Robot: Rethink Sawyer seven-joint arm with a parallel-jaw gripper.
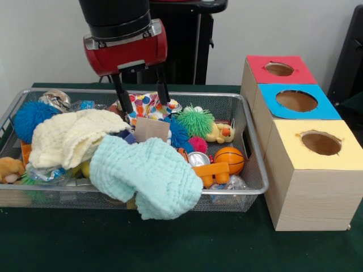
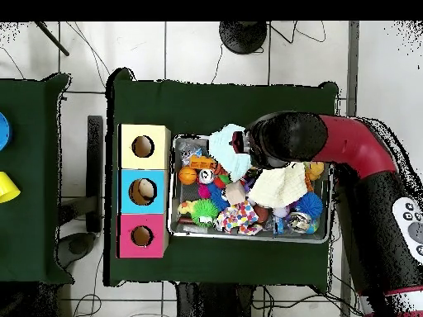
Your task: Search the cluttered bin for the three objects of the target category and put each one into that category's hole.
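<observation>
The gripper [image 1: 142, 94] hangs over the near side of the bin [image 1: 254, 170], its fingers [image 1: 121, 93] spread wide and empty, high above a light blue cloth. Beside the bin stand three boxes [image 1: 306, 170] with holes.

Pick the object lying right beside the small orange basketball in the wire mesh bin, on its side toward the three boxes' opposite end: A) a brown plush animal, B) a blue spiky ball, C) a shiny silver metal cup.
C: in the front view the shiny silver metal cup lies just next to the small orange basketball, near the end of the wire mesh bin that adjoins the boxes.
</observation>
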